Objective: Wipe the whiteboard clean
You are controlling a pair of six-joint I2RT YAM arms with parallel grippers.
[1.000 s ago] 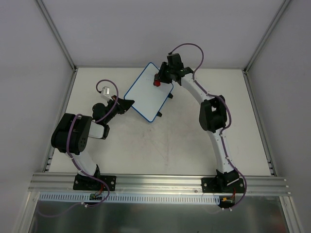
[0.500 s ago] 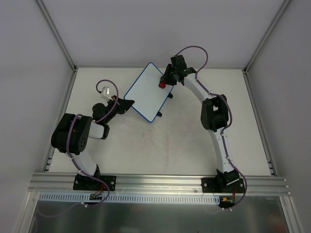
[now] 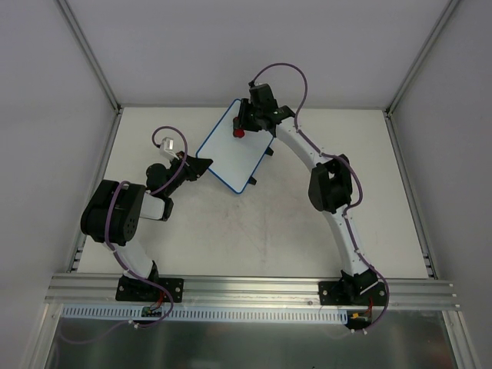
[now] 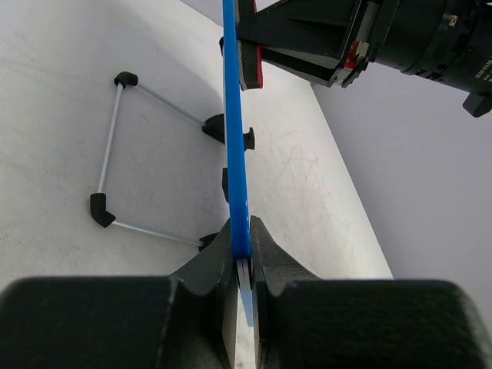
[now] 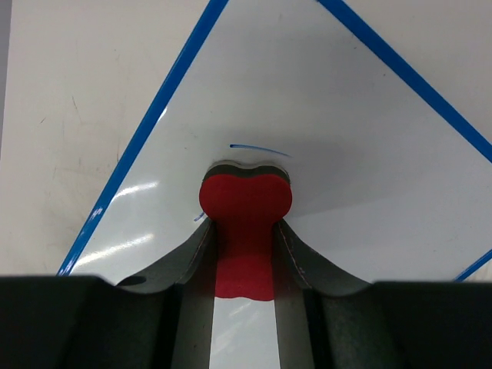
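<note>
Top cam: we're seeing the small flat white whiteboard with a thin blue rim (image 3: 231, 154) sitting skewed at the far side of the pale table (image 3: 307, 223), the left gripper (image 3: 205, 164) pinching its near-left edge and the right gripper (image 3: 240, 130) holding a small red bone-shaped eraser (image 3: 239, 134) near its far corner. Left wrist cam: we're looking at the board edge-on, jaws clamping on the rim. Right wrist cam: jaws are squeezing the eraser's waist, its head touching the white surface just short of a faint blue stroke (image 5: 260, 147).
</note>
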